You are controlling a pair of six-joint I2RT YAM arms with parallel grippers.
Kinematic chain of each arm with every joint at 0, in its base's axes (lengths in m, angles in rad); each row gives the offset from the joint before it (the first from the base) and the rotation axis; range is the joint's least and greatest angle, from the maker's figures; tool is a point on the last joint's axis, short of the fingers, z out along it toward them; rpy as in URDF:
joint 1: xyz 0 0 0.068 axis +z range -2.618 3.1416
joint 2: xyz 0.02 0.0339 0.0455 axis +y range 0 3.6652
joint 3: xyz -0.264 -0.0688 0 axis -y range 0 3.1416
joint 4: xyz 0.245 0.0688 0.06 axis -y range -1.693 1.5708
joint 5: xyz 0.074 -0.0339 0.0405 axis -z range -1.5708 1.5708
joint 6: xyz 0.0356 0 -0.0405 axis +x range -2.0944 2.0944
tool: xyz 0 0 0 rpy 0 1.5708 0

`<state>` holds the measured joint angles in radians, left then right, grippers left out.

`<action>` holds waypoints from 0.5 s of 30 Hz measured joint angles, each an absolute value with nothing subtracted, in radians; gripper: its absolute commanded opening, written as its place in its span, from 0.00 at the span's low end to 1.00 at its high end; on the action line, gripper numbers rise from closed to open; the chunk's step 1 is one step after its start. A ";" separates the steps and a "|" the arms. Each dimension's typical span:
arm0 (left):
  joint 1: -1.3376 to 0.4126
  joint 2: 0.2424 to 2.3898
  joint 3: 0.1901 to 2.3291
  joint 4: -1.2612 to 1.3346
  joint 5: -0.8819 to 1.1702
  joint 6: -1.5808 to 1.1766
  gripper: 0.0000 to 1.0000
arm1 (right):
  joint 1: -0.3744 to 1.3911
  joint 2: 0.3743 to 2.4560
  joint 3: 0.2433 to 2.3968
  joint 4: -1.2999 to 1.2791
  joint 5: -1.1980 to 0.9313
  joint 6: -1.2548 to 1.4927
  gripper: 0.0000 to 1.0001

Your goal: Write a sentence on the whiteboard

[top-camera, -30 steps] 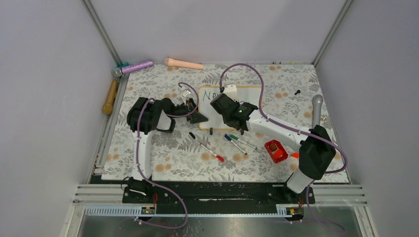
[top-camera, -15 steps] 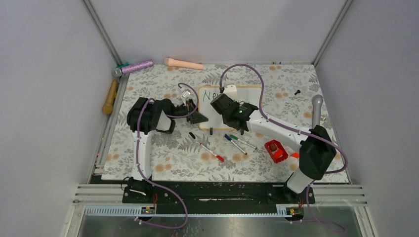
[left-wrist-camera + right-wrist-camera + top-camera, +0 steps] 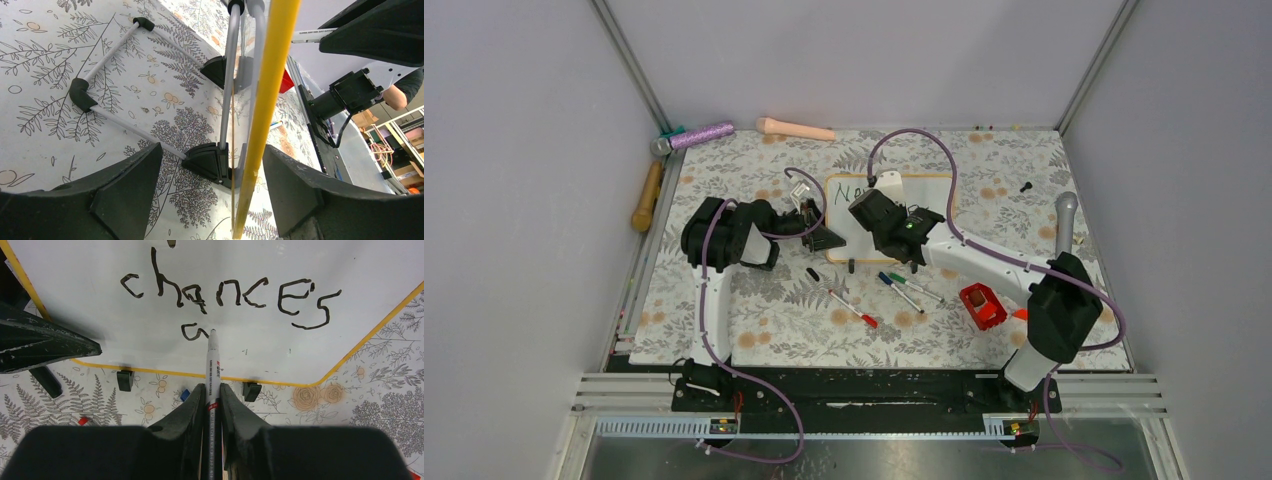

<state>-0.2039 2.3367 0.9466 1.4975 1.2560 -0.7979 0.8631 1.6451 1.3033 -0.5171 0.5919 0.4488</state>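
The third line was in hand: the right gripper (image 3: 212,390) pinched a marker (image 3: 212,360) tight, tip down on the whiteboard (image 3: 350,270), just right of a fresh "a" under "chances" in the sentence (image 3: 225,292) ("New" showed only from above). The board stood propped at mid-table, between the two arms. The left gripper (image 3: 212,155) stood wide, straddling the board's yellow edge without clamping it, apparently to steady it. The next move probably called for a short, light stroke rightward to begin the "w", with the tip pressed evenly and kept above the bottom frame. Against the top view a second before, little differed: the right wrist had shifted slightly over the board, while the left arm and loose pens (image 3: 902,290) sat unchanged.
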 measured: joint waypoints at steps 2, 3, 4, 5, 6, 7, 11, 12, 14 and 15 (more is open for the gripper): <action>-0.204 2.337 0.947 1.497 1.256 -0.798 0.77 | 0.863 1.652 1.305 -0.514 0.593 0.449 0.00; -0.204 2.337 0.947 1.498 1.256 -0.798 0.77 | 0.863 1.656 1.305 -0.514 0.593 0.449 0.00; -0.204 2.337 0.947 1.498 1.256 -0.798 0.77 | 0.863 1.659 1.305 -0.514 0.593 0.449 0.00; -0.204 2.337 0.947 1.498 1.257 -0.798 0.78 | 0.863 1.663 1.305 -0.513 0.593 0.449 0.00; -0.204 2.337 0.947 1.498 1.257 -0.798 0.78 | 0.863 1.668 1.305 -0.513 0.593 0.449 0.00; -0.204 2.337 0.947 1.498 1.257 -0.798 0.78 | 0.863 1.671 1.305 -0.513 0.593 0.449 0.00; -0.204 2.337 0.947 1.498 1.257 -0.798 0.78 | 0.860 1.675 1.305 -0.513 0.594 0.448 0.00; -0.204 2.337 0.947 1.498 1.257 -0.798 0.78 | 0.859 1.675 1.305 -0.512 0.594 0.448 0.00; -0.204 2.337 0.947 1.498 1.257 -0.798 0.78 | 0.856 1.675 1.306 -0.510 0.596 0.445 0.00; -0.204 2.337 0.947 1.498 1.257 -0.798 0.78 | 0.855 1.675 1.306 -0.510 0.601 0.444 0.00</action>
<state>-0.2039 2.3367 0.9474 1.4982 1.2568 -0.7982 0.8555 1.6749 1.3060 -0.5098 0.6014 0.4442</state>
